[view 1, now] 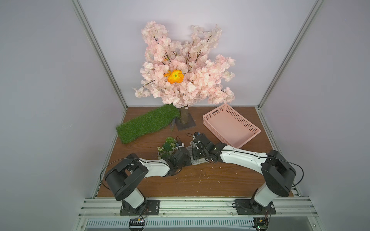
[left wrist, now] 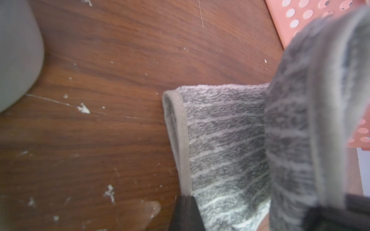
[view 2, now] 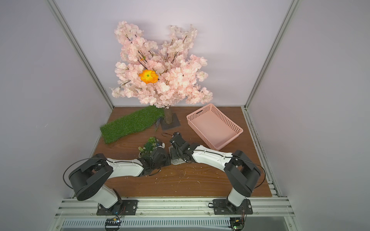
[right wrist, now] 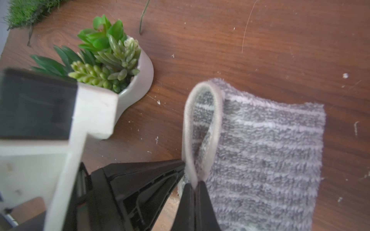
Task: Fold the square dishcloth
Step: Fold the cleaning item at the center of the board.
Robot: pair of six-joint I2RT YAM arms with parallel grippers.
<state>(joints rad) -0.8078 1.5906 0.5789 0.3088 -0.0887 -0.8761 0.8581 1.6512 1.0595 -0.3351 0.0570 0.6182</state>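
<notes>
— Black right gripper [right wrist: 195,187], what do its jaws hold?
— Pinched between them is the dishcloth [right wrist: 260,152] hem; left gripper [left wrist: 187,212] jaws also clamp its edge, probably to carry the fold over.

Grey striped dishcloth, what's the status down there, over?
Both grippers, left and right, shut on the fuzzy grey striped dishcloth, hem pinched, cloth doubled on the wooden table. Small potted succulent in its white pot close beside. Over.

You get even, soft, bright light in both top views; wrist views blur close up, especially the near dishcloth [left wrist: 296,124] fold.
</notes>
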